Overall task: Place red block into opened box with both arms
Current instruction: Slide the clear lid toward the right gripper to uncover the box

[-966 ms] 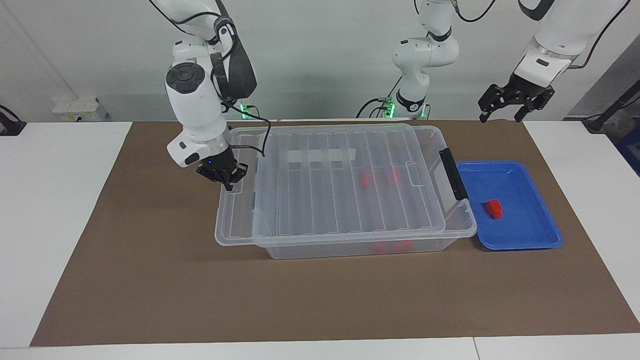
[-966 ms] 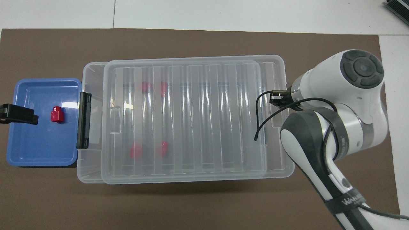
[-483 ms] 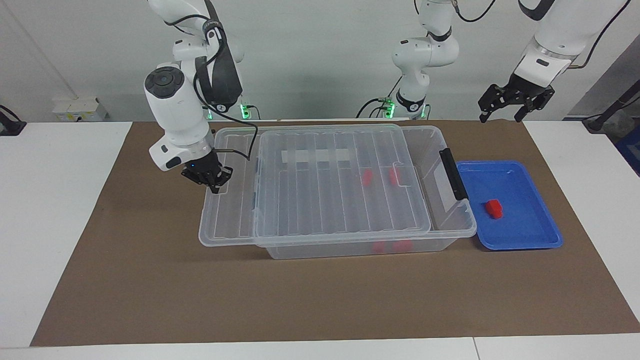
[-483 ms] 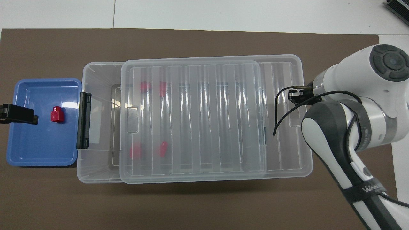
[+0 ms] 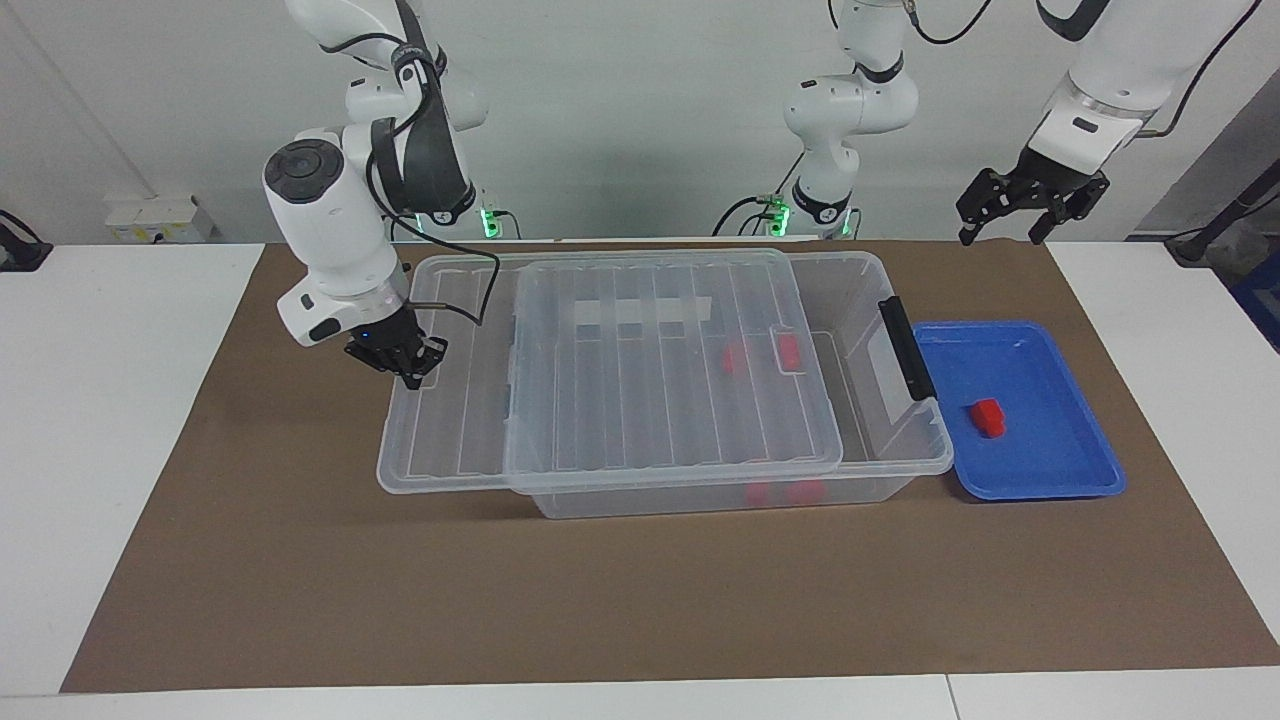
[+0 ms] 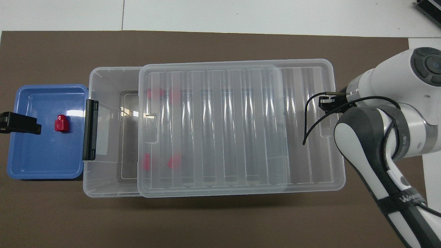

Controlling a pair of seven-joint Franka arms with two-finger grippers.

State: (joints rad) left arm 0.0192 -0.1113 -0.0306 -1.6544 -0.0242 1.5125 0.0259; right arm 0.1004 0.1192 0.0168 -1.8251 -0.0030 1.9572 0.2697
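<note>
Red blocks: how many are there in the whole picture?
5. One red block lies in the blue tray. Four more are in the clear box, under its lid. More may be hidden.

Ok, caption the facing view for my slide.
Right pincer, shut on the clear lid, slides it off the box; left pincer waits open above the blue tray holding a red block.

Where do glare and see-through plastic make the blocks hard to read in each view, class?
Overhead view: white glare streaks run along the ribbed clear lid, smearing the red blocks inside the box into pink blurs; a bright reflection sits on the blue tray beside its sharp red block. Facing view: the lid hazes the blocks beneath it, and the box throws only a soft shadow.
</note>
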